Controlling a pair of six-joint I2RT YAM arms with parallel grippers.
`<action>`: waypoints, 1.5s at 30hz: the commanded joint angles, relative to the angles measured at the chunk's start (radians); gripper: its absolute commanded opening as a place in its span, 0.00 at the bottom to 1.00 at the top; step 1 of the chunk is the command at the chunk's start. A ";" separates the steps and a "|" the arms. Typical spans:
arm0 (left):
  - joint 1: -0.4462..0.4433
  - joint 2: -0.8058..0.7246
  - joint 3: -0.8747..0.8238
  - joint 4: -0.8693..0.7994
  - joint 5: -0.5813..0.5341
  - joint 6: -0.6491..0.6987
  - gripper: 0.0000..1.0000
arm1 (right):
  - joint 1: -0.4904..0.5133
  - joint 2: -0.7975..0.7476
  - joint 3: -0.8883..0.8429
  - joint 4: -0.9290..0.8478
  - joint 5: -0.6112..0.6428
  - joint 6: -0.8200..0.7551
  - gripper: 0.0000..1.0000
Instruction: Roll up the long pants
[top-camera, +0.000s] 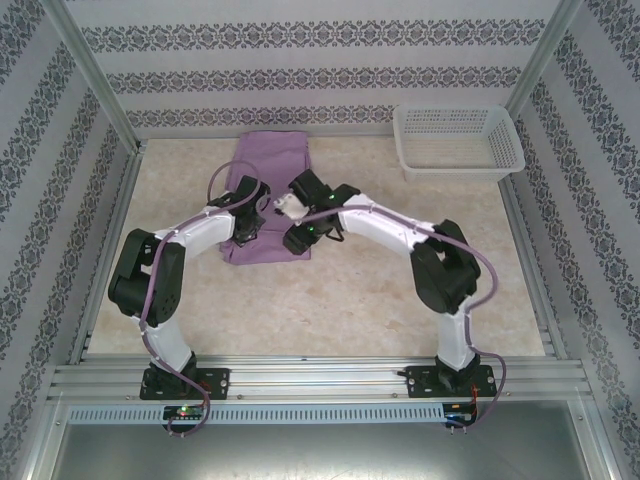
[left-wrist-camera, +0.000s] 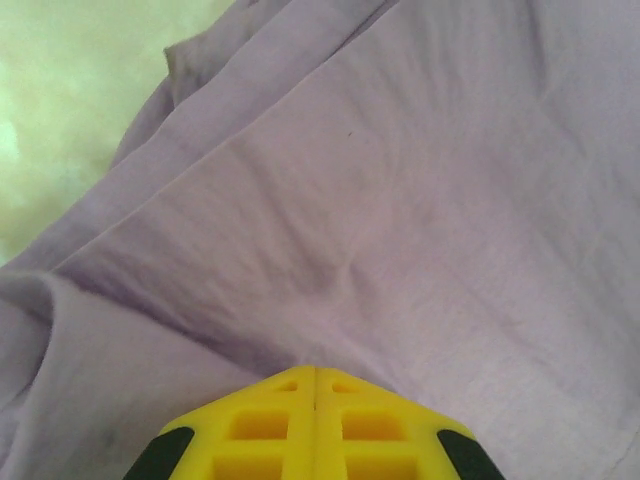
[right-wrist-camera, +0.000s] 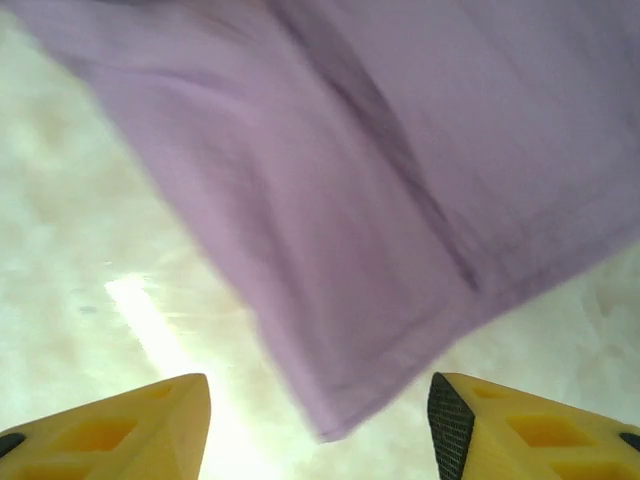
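Present: one pair of long pants (top-camera: 270, 165), one white mesh basket (top-camera: 458, 165) and two grippers. The long pants lie on the table (top-camera: 400, 310) at far centre, well apart from the basket. The cloth is plain lilac, forms a long narrow rectangle and is softly creased. Left gripper (left-wrist-camera: 315, 378): fingers pressed together, tips at the cloth; whether a fold is pinched cannot be told. Right gripper (right-wrist-camera: 320, 410): fingers spread wide, holding nothing, with a cloth corner between them.

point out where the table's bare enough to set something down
Free: the table between the two arm bases and the long pants' near edge; the stretch between the pants and the white basket; the strip left of the pants. Crowded: mid-table, where left arm and right arm bend in over the pants.
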 joint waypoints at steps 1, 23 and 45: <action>0.044 -0.008 0.035 -0.057 -0.030 0.044 0.00 | 0.103 -0.041 -0.033 0.032 0.156 -0.113 0.63; 0.308 -0.109 0.052 -0.076 0.059 0.127 1.00 | 0.217 0.274 0.091 0.205 0.454 -0.382 0.73; 0.336 -0.145 0.051 -0.077 0.111 0.133 1.00 | 0.127 0.392 0.351 -0.015 0.217 -0.313 0.00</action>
